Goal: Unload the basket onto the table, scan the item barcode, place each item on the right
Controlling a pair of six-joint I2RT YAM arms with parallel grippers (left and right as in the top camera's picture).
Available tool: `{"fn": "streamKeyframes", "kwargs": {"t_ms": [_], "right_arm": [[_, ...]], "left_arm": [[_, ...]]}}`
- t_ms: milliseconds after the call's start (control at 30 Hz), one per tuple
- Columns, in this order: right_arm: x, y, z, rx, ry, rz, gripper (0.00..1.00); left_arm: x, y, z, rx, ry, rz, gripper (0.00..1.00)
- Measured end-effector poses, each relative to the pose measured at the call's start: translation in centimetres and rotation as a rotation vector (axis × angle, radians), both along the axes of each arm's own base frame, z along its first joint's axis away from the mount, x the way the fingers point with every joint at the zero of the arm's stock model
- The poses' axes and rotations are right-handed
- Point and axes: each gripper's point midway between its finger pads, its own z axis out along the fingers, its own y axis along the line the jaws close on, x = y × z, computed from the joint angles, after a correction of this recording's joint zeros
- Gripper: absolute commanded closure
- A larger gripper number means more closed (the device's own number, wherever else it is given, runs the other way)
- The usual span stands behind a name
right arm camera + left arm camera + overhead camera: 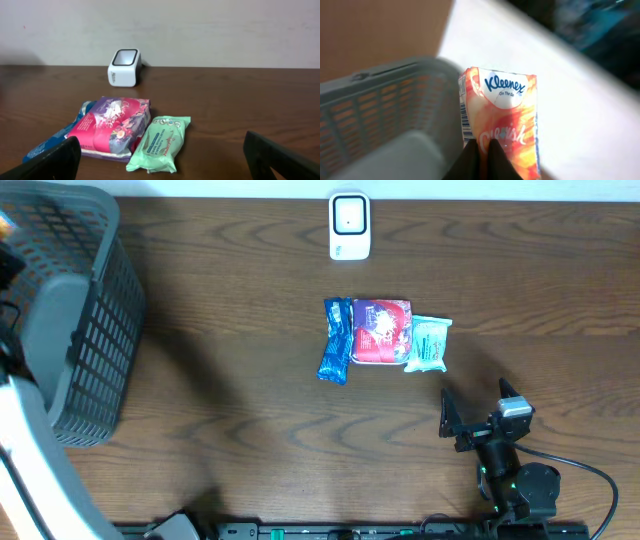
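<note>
Left gripper [482, 143]: jaws pinched on the lower end of an orange Kleenex pack [502, 112]. The pack is upright, above the rim of the grey basket [85, 330] at 9 o'clock. Its barcode strip [465, 117] runs along the left edge.

Right gripper [476, 402]: at 4 o'clock, fingers spread wide, nothing between them.

White scanner [349, 225]: at 12 o'clock, well apart from the pack.

Table centre: blue packet [337, 340], red packet [381, 332] and green packet [428, 343], side by side and touching.
</note>
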Motion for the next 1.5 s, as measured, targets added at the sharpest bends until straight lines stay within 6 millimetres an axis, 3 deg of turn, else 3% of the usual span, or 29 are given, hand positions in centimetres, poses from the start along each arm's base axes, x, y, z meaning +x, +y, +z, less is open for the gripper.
{"fn": "streamKeyframes", "kwargs": {"t_ms": [133, 267, 333, 400, 533, 933, 1033, 1100, 1233, 1500], "right_arm": [[0.0, 0.0, 0.0, 0.000, 0.000, 0.000, 0.01], [0.0, 0.0, 0.0, 0.000, 0.000, 0.000, 0.01], [0.0, 0.0, 0.0, 0.000, 0.000, 0.000, 0.01], [0.0, 0.0, 0.0, 0.000, 0.000, 0.000, 0.01], [0.0, 0.0, 0.0, 0.000, -0.001, 0.000, 0.01], [0.0, 0.0, 0.0, 0.000, 0.000, 0.000, 0.01], [0.0, 0.0, 0.0, 0.000, 0.000, 0.000, 0.01], [0.0, 0.0, 0.0, 0.000, 0.000, 0.000, 0.01], [0.0, 0.0, 0.0, 0.000, 0.000, 0.000, 0.01], [0.0, 0.0, 0.0, 0.000, 0.000, 0.000, 0.01]], "left_arm": [[0.0, -6.8, 3.6, -0.051, -0.118, -0.178, 0.93], [1.9, -15.7, 3.7, -0.093, -0.120, -0.433, 0.93], [2.8, -19.9, 2.5, -0.105, -0.079, -0.550, 0.93], [3.5, -24.2, 0.1, -0.104, 0.004, -0.667, 0.93], [4.0, -29.1, -5.8, -0.101, 0.212, -0.757, 0.93], [4.8, -36.5, -24.0, -0.060, 0.759, -0.827, 0.91], [4.6, -37.8, -27.7, -0.046, 0.849, -0.848, 0.44], [4.4, -38.2, -29.4, -0.042, 0.894, -0.856, 0.32], [4.5, -37.9, -30.5, -0.043, 0.921, -0.843, 0.23], [5.2, -35.8, -29.2, -0.058, 0.891, -0.802, 0.21]]}}
